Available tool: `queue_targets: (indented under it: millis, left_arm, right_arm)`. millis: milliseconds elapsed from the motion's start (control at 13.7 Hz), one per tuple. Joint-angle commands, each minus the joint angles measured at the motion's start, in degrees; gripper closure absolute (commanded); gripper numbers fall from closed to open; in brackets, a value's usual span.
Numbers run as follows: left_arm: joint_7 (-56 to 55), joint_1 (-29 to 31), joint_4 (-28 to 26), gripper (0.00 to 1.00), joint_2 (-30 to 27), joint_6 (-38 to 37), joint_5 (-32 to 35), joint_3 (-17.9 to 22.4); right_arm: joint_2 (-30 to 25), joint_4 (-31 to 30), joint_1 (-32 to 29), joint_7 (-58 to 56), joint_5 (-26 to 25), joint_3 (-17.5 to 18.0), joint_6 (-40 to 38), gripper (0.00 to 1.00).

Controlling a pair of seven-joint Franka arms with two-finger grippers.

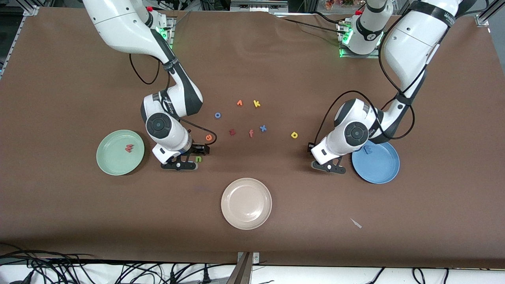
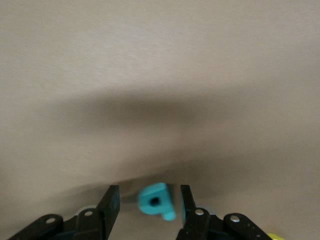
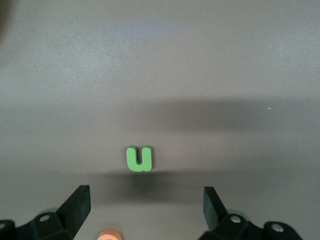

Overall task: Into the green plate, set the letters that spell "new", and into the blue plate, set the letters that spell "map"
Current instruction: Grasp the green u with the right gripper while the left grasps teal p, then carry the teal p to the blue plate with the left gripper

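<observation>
The beige plate [image 1: 246, 203] lies nearest the front camera. Beside the blue plate [image 1: 380, 167], which holds the blue m [image 1: 368, 149], the left gripper [image 2: 148, 206] brackets the teal p [image 2: 156, 201]; neither finger [image 2: 187, 202] appears to touch it, so no firm grasp is confirmed. The right gripper [image 3: 145, 205] hangs spread wide over the green n [image 3: 139, 158], orange e [image 1: 209, 137] beside. The green plate [image 1: 114, 165] holds the pink w [image 1: 129, 148]. Yellow a [image 1: 294, 135] lies farther up.
</observation>
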Motion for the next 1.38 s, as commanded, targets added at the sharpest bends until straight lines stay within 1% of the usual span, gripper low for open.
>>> queue_targets:
  millis: [0,218,364,437,509,582,655,728,800,946,1092,1164,1310]
  left_arm:
    - [-1.1,-0.1,1.2,0.43,0.8,-0.2,3.3,0.5]
    - [-5.8,-2.4,1.2,0.43,0.9,-0.2,3.3,0.4]
    - [-7.7,-3.2,0.9,0.47,0.9,-0.2,3.3,0.4]
    - [-7.8,-3.2,0.8,0.47,0.9,-0.4,3.3,0.4]
    - [-7.4,-2.9,0.7,0.52,0.9,-0.5,3.4,0.4]
    - [-7.3,-2.6,0.7,0.61,0.9,-0.7,3.4,0.4]
    - [-7.4,-2.6,0.7,0.73,0.9,-0.7,3.4,0.4]
    - [-7.6,-2.5,0.7,0.89,0.9,-0.8,3.4,0.4]
    - [-7.9,-2.5,0.8,0.95,0.8,-0.9,3.4,0.4]
    - [-7.6,-2.1,1.2,0.95,0.0,-2.2,3.4,0.4]
    - [-6.3,-0.7,1.3,0.95,-2.3,-7.1,3.5,0.8]
    - [-3.7,1.4,1.2,0.94,-2.4,-8.0,3.5,0.8]
    - [2.4,6.1,0.8,0.93,-4.4,-10.6,3.5,0.7]
  right_arm:
    - [2.9,3.9,0.1,-0.8,-1.1,0.0,-0.1,0.0]
    - [4.9,5.4,0.1,-0.5,-0.8,0.0,0.5,0.0]
    - [5.8,5.8,0.1,0.2,-0.5,0.0,0.6,0.0]
    - [5.8,5.8,0.1,0.4,-0.3,0.0,0.5,0.0]
    - [5.8,5.8,0.1,0.5,-0.3,0.0,0.5,0.01]
    - [6.1,5.8,0.1,1.3,-0.2,0.0,0.6,0.01]
    - [6.2,5.8,0.1,1.8,-0.3,0.0,0.6,0.02]
    - [6.4,5.8,0.1,1.8,-0.2,0.0,0.6,0.1]
    - [6.5,5.8,0.1,1.8,-0.2,0.0,0.6,0.14]
    - [6.6,5.8,0.1,2.0,-0.2,0.0,0.6,0.22]
    - [6.8,5.8,0.1,2.0,-0.1,0.0,0.6,0.26]
    - [6.9,5.8,0.1,2.0,-0.1,0.1,0.6,0.29]
    - [6.9,6.2,0.2,1.9,1.7,0.1,0.6,0.35]
